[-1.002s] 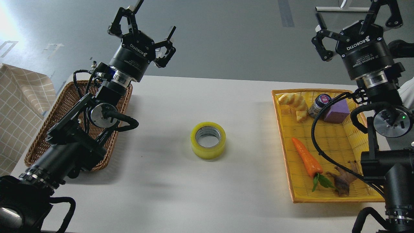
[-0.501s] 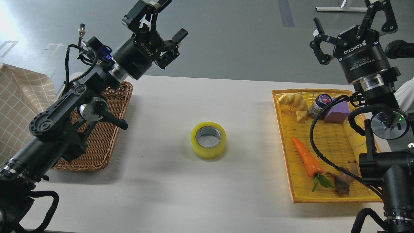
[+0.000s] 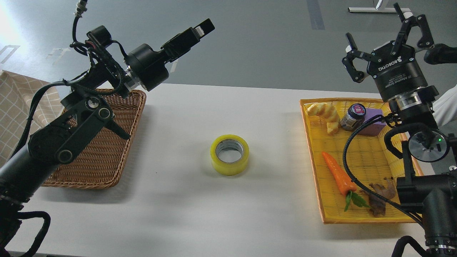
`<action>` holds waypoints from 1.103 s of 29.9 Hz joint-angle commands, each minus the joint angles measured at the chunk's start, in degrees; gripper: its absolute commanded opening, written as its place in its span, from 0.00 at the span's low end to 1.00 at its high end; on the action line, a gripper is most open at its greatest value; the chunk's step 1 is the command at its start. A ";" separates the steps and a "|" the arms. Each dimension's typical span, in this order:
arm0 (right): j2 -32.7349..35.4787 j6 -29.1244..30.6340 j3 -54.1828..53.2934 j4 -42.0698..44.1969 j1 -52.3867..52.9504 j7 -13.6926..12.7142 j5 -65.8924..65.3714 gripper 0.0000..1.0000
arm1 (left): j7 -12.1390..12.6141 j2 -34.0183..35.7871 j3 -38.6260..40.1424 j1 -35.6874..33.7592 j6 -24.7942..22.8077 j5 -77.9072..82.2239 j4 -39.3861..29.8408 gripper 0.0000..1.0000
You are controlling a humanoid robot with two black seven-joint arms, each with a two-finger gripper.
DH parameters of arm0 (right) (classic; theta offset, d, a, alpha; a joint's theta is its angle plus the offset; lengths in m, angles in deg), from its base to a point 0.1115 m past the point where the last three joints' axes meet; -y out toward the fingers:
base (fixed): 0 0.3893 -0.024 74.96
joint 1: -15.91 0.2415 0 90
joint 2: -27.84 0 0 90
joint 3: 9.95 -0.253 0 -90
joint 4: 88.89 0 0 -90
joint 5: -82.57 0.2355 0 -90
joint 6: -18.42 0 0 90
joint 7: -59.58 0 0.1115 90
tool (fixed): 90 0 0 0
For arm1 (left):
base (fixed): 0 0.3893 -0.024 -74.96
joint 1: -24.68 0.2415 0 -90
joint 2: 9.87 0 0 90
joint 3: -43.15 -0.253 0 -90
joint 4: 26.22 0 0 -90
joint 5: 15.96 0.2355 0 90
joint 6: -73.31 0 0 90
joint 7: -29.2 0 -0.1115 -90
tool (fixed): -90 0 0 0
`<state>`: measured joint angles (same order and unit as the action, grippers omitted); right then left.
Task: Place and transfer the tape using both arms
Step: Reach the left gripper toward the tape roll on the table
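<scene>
The tape [image 3: 230, 154], a yellow roll with a grey-white core, lies flat on the white table [image 3: 185, 214] near the middle, untouched. My left gripper [image 3: 200, 30] is raised above the table's far edge, up and left of the tape. It is turned side-on, so its fingers overlap and I cannot tell their gap. It holds nothing that I can see. My right gripper [image 3: 380, 32] is high at the far right, above the yellow tray, with its fingers spread open and empty.
A brown wicker basket [image 3: 103, 157] sits at the left under my left arm. A yellow tray [image 3: 360, 157] at the right holds a croissant [image 3: 325, 114], a small jar [image 3: 351, 116], a purple block [image 3: 373, 123], an orange carrot [image 3: 339, 175] and a brown figure [image 3: 378, 200]. A checked cloth [image 3: 18, 107] lies far left.
My left gripper has swung right and rolled from face-on open to side-on. My right gripper has shifted slightly. The tape has not moved.
</scene>
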<state>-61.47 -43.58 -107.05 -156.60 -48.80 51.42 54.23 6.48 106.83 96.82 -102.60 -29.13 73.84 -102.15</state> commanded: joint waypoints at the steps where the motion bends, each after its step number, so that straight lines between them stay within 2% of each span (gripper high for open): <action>1: 0.01 0.01 -0.28 0.12 -1.91 0.26 0.13 0.99 | 0.21 2.47 -5.75 -2.00 2.05 8.34 -1.59 0.98; 6: 0.01 0.01 -0.37 0.12 -3.05 0.52 1.18 0.99 | 0.30 3.27 -9.81 -2.53 3.82 19.80 -1.51 0.98; 9: 0.01 0.01 -0.28 0.12 -3.06 0.61 1.27 0.99 | 2.49 5.37 -14.55 -3.76 3.82 23.93 -1.33 0.98; 10: -0.08 0.01 -0.28 0.12 -3.06 0.61 1.27 0.99 | 4.41 5.73 -17.78 -4.90 3.82 25.94 -1.16 0.98; 12: 0.01 0.01 -0.37 0.12 -3.06 0.61 1.27 0.99 | 6.53 5.99 -21.83 -6.48 3.82 28.84 -1.07 0.98; 15: -0.08 0.01 -0.28 0.21 -3.14 0.70 1.27 0.99 | 7.77 5.91 -23.61 -7.28 3.56 31.32 -0.98 0.98; 18: -0.08 0.01 -0.28 0.30 -3.58 0.70 1.18 0.99 | 8.12 5.38 -24.31 -7.63 1.02 31.58 -0.63 0.98; 20: -0.08 0.01 -0.28 0.30 -3.58 0.70 1.27 0.99 | 9.26 5.12 -25.28 -7.37 -0.83 31.85 -0.54 0.98; 24: -0.16 0.01 -0.28 0.21 -3.67 0.70 1.27 0.99 | 13.65 3.46 -29.05 -7.81 -1.98 32.20 2.00 0.98; 26: -0.25 0.01 -0.28 0.21 -3.67 0.70 1.27 0.99 | 14.62 1.53 -29.85 -7.81 -2.94 32.20 3.05 0.98; 33: -0.16 0.01 -0.28 0.30 -3.67 0.70 1.18 0.99 | 16.47 -1.48 -30.73 -8.77 -6.02 32.20 4.20 0.98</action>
<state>-61.68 -43.59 -107.32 -156.31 -52.46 52.12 55.45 22.42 105.86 66.32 -110.80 -34.24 106.04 -98.12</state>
